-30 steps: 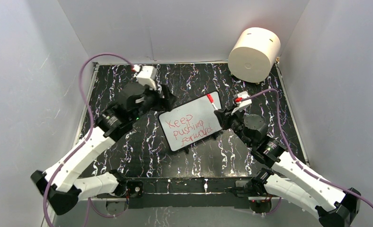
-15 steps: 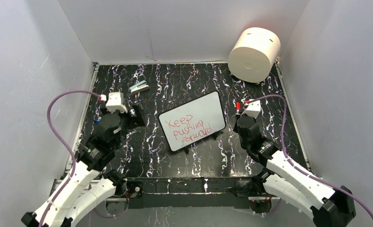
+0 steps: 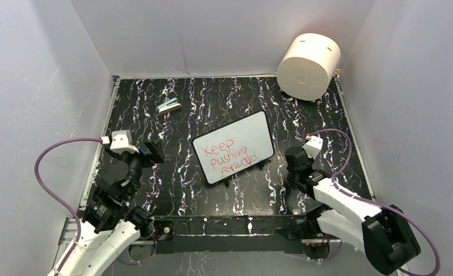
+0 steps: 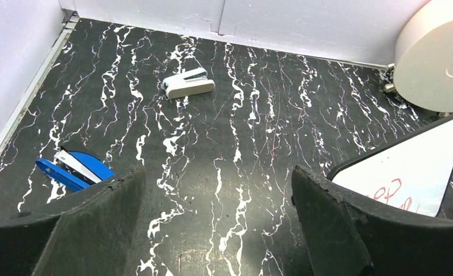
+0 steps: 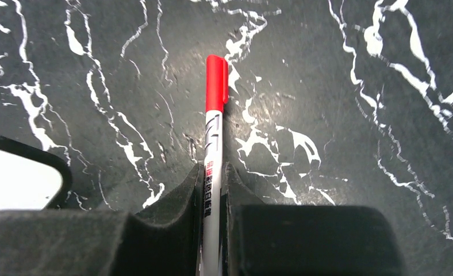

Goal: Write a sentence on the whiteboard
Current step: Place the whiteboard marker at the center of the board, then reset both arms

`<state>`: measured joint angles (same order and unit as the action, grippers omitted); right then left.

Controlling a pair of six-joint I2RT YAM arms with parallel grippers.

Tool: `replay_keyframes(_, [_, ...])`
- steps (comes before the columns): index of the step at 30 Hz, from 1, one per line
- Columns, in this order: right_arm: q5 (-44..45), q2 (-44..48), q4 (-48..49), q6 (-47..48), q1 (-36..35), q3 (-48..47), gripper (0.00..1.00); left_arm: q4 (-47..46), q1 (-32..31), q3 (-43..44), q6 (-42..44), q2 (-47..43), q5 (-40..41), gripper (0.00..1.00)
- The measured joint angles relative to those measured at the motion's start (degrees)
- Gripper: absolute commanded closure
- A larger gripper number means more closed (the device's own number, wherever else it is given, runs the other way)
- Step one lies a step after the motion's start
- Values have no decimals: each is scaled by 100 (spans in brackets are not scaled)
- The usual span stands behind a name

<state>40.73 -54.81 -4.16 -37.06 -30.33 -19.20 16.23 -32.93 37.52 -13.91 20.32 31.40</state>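
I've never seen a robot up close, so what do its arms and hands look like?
The left arm and right arm have smooth white shells between chunky black joints. A purple cable loops to a small white box at each wrist. The left hand and right hand each carry two black, foam-like padded fingers.

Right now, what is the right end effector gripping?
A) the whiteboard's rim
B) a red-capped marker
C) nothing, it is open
B: in the right wrist view the right end effector is shut on the white barrel of the red-capped marker, with the cap pointing away over the marbled tabletop.
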Motion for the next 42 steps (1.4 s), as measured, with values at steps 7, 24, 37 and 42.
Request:
replay_keyframes(7, [-90,-289,55,-542,35,155,74,24,20,-72,-173,-501,188,6])
replay_keyframes(24, [-190,1923,-1294,-304,37,-328,23,317,37,-70,-302,-1344,-170,6])
replay_keyframes(37, [2,3729,-2227,1300,37,-2280,1,527,37,177,-203,-1340,-520,6])
replay_keyframes(42, [-44,4127,-2184,1965,39,-2221,1,446,37,133,-168,-1346,-568,6])
